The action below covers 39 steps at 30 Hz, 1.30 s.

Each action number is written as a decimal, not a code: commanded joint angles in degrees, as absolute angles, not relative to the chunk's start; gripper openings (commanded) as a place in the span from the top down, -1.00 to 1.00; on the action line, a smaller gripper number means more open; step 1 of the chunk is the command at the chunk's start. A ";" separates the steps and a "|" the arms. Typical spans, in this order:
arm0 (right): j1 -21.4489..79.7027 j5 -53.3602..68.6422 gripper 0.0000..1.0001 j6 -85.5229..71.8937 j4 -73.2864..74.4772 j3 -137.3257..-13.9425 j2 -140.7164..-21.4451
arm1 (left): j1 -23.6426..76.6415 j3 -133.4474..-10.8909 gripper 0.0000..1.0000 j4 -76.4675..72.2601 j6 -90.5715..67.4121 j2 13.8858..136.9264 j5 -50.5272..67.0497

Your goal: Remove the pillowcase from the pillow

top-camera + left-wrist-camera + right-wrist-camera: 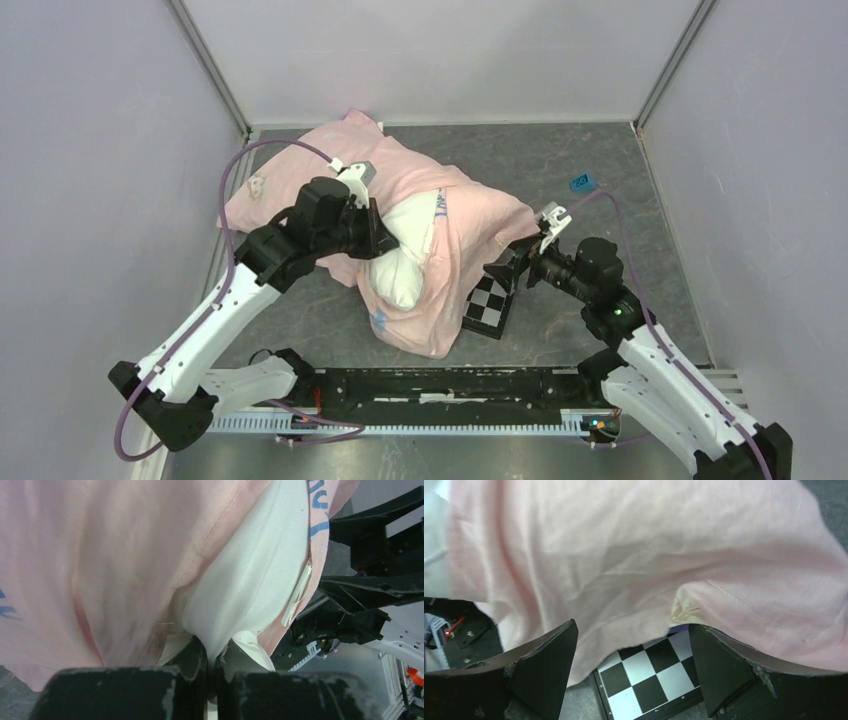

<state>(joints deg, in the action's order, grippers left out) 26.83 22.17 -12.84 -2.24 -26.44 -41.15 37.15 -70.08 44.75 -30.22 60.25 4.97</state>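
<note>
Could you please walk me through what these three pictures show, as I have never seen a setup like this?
It is a robot with two arms bolted at the near edge of a table, each ending in a two-finger claw. The wide picture looks down from above and behind the arms; the other two come from small cameras on each wrist.

On the table lies a white pillow partly inside a pink pillowcase, with a checkered board beside it and partly under the fabric, and a small blue object farther back.

The left claw is shut, pinching the pillow's white fabric where it pokes out of the case. The right claw stands open at the pillowcase edge above the board, holding nothing.
</note>
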 commanded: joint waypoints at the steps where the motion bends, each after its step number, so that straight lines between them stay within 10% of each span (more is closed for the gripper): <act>1: 28.13 20.59 -0.79 -14.38 6.52 -33.67 -37.56 | 36.76 -68.57 0.95 35.07 -32.13 57.04 7.25; 18: 51.24 -19.87 -0.87 -13.25 22.03 -56.69 -52.65 | 37.10 -60.30 0.95 32.60 -31.89 55.38 9.52; 28: 54.48 -13.12 -0.76 -12.78 20.43 -62.57 -59.02 | 37.09 -58.82 0.95 32.17 -30.91 55.01 10.30; 39: 56.34 -20.51 -0.03 -13.76 18.15 -65.67 -66.90 | 37.09 -58.54 0.95 32.51 -30.58 53.47 8.81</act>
<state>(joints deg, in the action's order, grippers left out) 56.25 -15.81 -13.21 20.56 -65.98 -68.95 37.26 -58.17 37.10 -30.24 56.16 10.70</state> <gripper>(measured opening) 0.566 0.065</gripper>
